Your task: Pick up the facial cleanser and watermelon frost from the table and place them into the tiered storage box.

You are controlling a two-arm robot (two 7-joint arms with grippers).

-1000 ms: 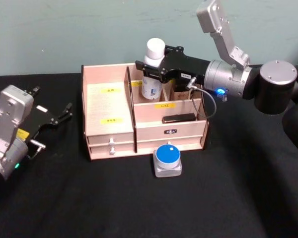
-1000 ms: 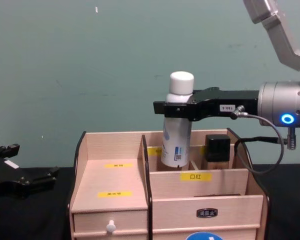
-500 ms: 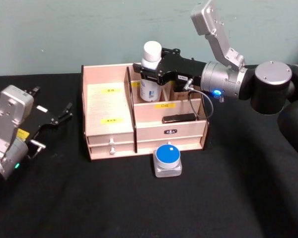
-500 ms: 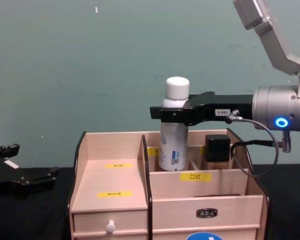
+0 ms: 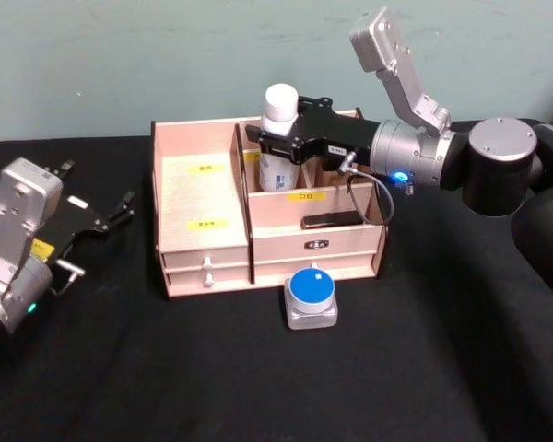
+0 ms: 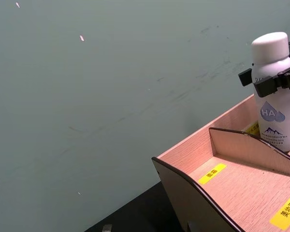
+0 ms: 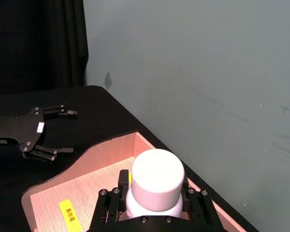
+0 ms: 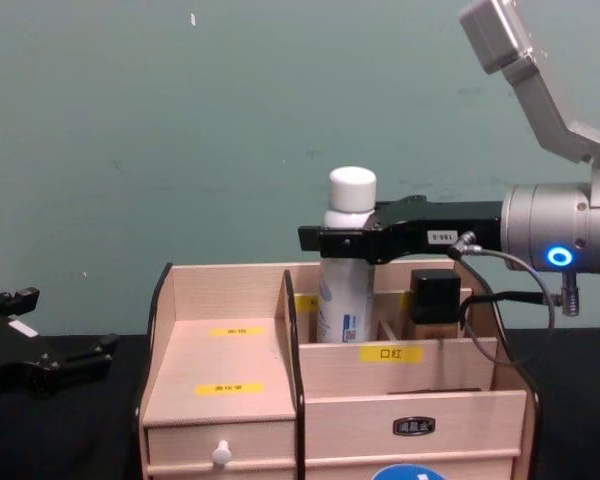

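Right pincer [image 5: 281, 145] reaches in from 3 o'clock and pinches the bottle [image 8: 345, 295] just under its white cap. We take this bottle for the cleanser. Its long axis is vertical and it stands upright with no lean that we can see.

The bottle's lower half is already inside the box [image 8: 410, 400], in the rear row, in the slot right of the tall black-edged divider. The front wall hides its base, so we cannot tell whether it touches the slot floor.

The relation that matters is that the bottle hangs straight below the pinch line and straight above its slot. We judge the next move to be a short drop toward the floor and then a release. Nothing sideways seems needed.

A black block [image 8: 435, 295] sits in the next rear slot, at 3 o'clock of the bottle, directly under the pincer body. That is our clearance worry if the wrist goes lower.

The blue-lid tub [image 5: 311, 290], likely the watermelon frost, sits on the desk [image 5: 258, 387] at 6 o'clock of the box, just beside its front. It is flat, lid up and untouched.

Left pincer [image 5: 124, 207] is spread and idle at 9 o'clock of the box, well apart from it. The tub lies nearer the right pincer, so we expect the right arm to take it too.
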